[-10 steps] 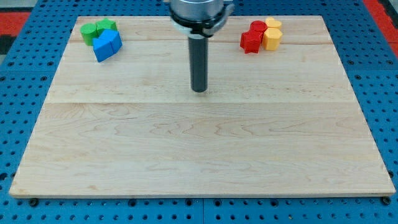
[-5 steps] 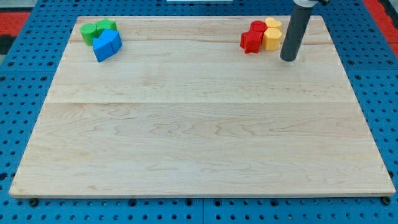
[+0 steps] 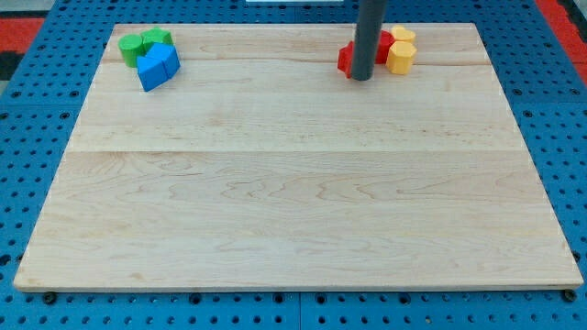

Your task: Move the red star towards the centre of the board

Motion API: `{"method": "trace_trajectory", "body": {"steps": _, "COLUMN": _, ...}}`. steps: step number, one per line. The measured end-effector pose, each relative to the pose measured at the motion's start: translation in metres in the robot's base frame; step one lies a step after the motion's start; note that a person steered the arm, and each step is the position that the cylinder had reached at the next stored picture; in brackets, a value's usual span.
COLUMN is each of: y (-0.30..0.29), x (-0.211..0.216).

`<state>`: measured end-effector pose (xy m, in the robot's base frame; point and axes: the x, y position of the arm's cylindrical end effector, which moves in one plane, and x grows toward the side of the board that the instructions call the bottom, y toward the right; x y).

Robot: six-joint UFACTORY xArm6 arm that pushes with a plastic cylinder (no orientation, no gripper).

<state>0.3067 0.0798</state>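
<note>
My tip (image 3: 361,77) touches the red star (image 3: 345,59), which is partly hidden behind it.

red star (image 3: 345,58) mostly hidden behind rod, only its left edge shows. Sits near board (image 3: 293,211) top edge, right of centre line, far from board centre.

Tip in the red-and-yellow huddle, upper right of the table

My tip (image 3: 361,77) is down among the red blocks near the view's top: one red piece (image 3: 345,59) peeks out left of the rod, another red piece (image 3: 383,46) right of it, beside two yellow blocks (image 3: 400,51). Far left, a blue block (image 3: 158,66) touches two green blocks (image 3: 143,43) on the wooden table (image 3: 293,202).
</note>
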Motion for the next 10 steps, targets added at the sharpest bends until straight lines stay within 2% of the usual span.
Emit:
{"method": "trace_trajectory", "body": {"steps": 1, "y": 0.003, "x": 0.004}}
{"method": "trace_trajectory", "body": {"steps": 2, "y": 0.036, "x": 0.007}}
{"method": "trace_trajectory", "body": {"steps": 4, "y": 0.050, "x": -0.040}}
{"method": "trace_trajectory", "body": {"steps": 7, "y": -0.052, "x": -0.021}}
{"method": "trace_trajectory", "body": {"steps": 9, "y": -0.165, "x": 0.001}}
{"method": "trace_trajectory", "body": {"steps": 10, "y": -0.201, "x": 0.002}}
